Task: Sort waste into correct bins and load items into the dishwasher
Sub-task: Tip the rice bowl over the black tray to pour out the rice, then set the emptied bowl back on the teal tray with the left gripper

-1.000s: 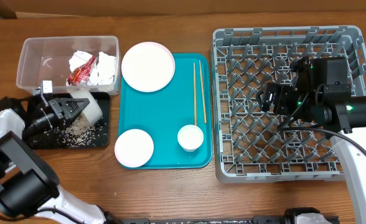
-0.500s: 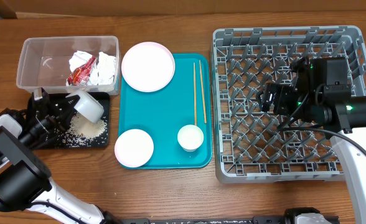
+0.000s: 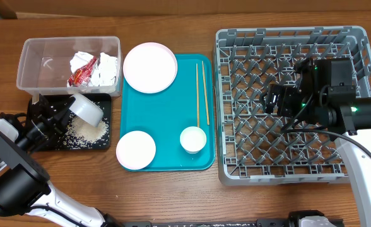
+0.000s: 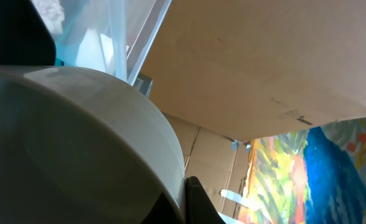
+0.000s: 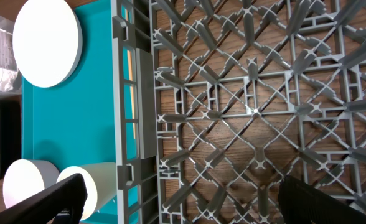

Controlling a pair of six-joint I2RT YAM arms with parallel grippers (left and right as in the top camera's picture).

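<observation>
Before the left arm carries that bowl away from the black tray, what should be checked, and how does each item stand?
1. Grip: the left claw clamps the bowl, tilted above the black tray: ok.
2. Contents: bowl emptied: cannot tell, its inside is hidden.
3. Spill: the rice lies inside the black tray: ok.
4. Destination: the dish rack has free pegs, no dishes in it: ok.
5. Other arm: the right claw is open and empty, hovering over the dish rack: ok.

Table (image 3: 173,195): brown wood, visible grain, evenly lit. Tan board (image 4: 264,56) overhead, plain. Painted panel (image 4: 320,168): blue, orange, yellow.
</observation>
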